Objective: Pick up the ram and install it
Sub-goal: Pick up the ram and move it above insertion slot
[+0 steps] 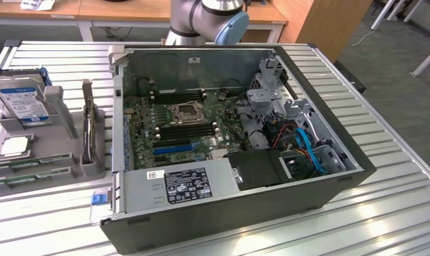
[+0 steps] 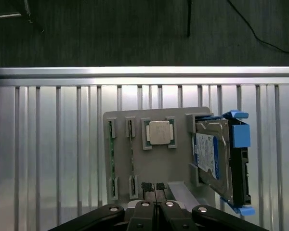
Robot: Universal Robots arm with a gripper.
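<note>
At twelve o'clock in the exterior view, the grey jointed robot arm with a blue cap [image 1: 204, 18] is cut off by the edge. At nine o'clock, the grey plastic parts holder [image 1: 58, 106] runs out of frame, taking one end of a long green ram stick [image 1: 30, 180]. We cannot read its stickers, nor the silver hard drive's blue label [image 1: 21, 101]. In the wrist view, the black gripper [image 2: 153, 186] is cut off behind its fingers and covers the holder's rim.

the ram [image 2: 111, 156] is showing green, the hard drive [image 2: 209, 156] is rocking a blue label on silver, and the worktop [image 2: 48, 144] is gleaming in silver stripes
</note>
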